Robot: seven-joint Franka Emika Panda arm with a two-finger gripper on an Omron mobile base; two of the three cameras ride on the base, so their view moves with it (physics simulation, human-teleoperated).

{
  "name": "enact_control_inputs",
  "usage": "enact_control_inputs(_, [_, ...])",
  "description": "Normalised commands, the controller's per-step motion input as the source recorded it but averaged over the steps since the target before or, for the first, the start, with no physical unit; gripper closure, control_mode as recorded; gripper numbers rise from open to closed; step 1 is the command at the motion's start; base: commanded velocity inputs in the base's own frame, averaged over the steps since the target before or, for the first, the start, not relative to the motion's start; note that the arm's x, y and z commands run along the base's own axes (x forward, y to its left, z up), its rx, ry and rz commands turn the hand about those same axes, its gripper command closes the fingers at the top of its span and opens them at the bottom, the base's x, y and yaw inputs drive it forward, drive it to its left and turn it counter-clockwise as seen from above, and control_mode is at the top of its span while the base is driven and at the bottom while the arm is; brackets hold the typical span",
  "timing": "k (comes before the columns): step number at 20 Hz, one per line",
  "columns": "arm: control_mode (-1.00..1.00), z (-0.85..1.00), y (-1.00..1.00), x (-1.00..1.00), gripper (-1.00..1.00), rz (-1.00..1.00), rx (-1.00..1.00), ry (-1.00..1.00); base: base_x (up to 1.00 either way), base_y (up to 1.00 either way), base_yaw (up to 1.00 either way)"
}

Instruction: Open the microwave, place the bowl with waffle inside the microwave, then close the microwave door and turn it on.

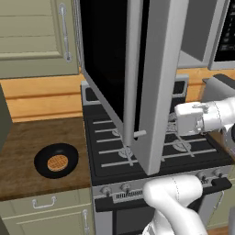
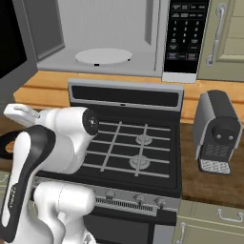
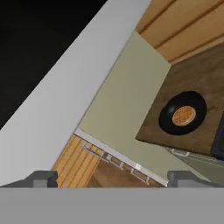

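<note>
No brand or label could be read anywhere; some of the white marks on the button panel [image 2: 185, 29] were too small to make out. At the left, the bowl [image 1: 56, 160] sat on the wooden counter [image 1: 27, 142] with the waffle [image 1: 57, 162] in it, bare wood all round it and the stove [image 1: 151, 147] just to its right. The microwave door [image 1: 137, 69] stood swung wide, its edge and bar handle [image 1: 131, 73] reaching out over the stove's left burners. Behind it the microwave [image 2: 109, 38] gaped, its round white plate [image 2: 103, 55] bare. The jaws [image 3: 111, 178] stood spread fully, holding nothing, near the door's edge. At the right a coffee machine [image 2: 217, 131] stood on the counter.
</note>
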Motion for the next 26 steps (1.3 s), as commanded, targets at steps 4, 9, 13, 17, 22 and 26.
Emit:
enact_control_inputs(4, [-1.0,-0.96,0.35,0.67,-1.0,0.01,-0.4,0.25,0.0,0.0,0.0])
enact_control_inputs(9, [-1.0,-0.89,0.45,0.63,-1.0,0.12,-0.23,0.17,0.0,0.0,0.0])
enact_control_inputs(13, [-1.0,-0.79,0.36,0.63,-1.0,0.18,-0.08,0.06,0.0,0.0,0.0])
enact_control_inputs(17, [-1.0,-0.25,0.01,0.27,-1.0,0.04,-0.07,0.16,0.0,0.0,0.0])
enact_control_inputs(22, [-1.0,-0.26,0.29,0.19,-1.0,0.03,-0.01,0.02,0.0,0.0,0.0])
enact_control_inputs(26, [-1.0,-0.3,0.45,0.15,-1.0,0.05,0.0,-0.02,0.0,0.0,0.0])
